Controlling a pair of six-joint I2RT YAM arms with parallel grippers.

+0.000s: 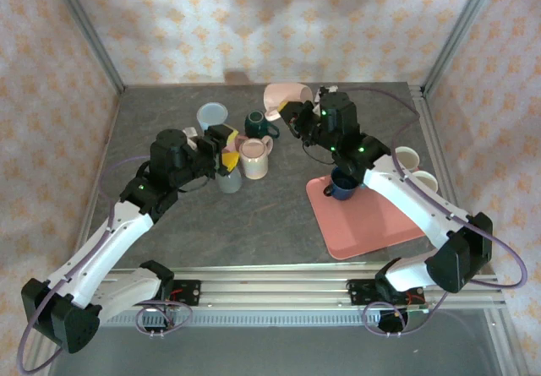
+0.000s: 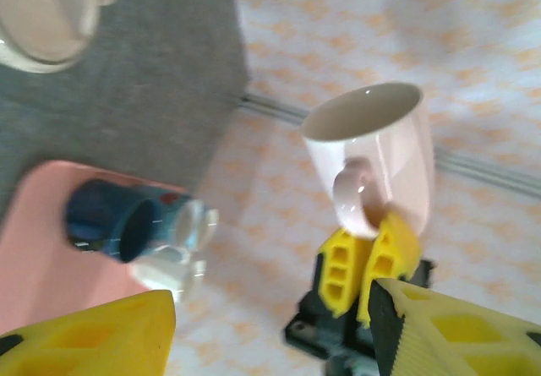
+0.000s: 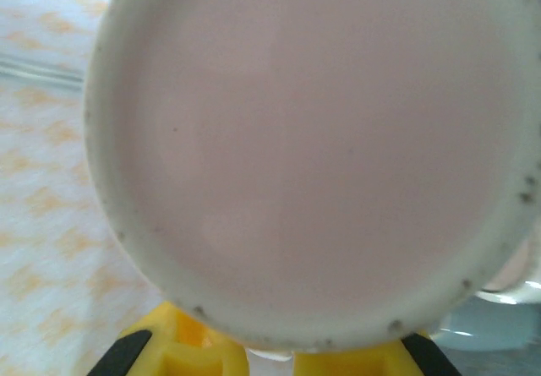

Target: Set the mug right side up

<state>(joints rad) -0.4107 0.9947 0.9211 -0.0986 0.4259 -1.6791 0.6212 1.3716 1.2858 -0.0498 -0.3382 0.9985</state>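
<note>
From above: the right gripper [image 1: 296,121] is up off the table [image 1: 254,224] at the back, clamped on the pink mug [image 1: 283,97]. The mug hangs tipped over in the air, and the wrist's bulk hides where the fingers bite. The left gripper [image 1: 223,146] sits just beside a grey cup [image 1: 228,180] and a cream mug [image 1: 254,159]; from here I can't read its fingers. A blue cup [image 1: 211,116] and a green mug [image 1: 256,125] stand behind them. A navy mug [image 1: 342,187] is on the pink tray [image 1: 368,228], half under the right arm.

Left wrist: two yellow fingers [image 2: 84,334] at the bottom edge, cut off, well apart, nothing between them. Beyond them is the mug, mouth toward the top of the frame, handle facing me. The other gripper's yellow fingers pinch it low down by the handle. It's all blurred, and there's a glassy smear [image 2: 179,253] beside the navy mug that I can't make out.

Right wrist: the mug's round pinkish face with a speckled rim, pressed up close. Base or mouth, I can't tell. Yellow fingers poke out beneath it, mostly covered.
</note>
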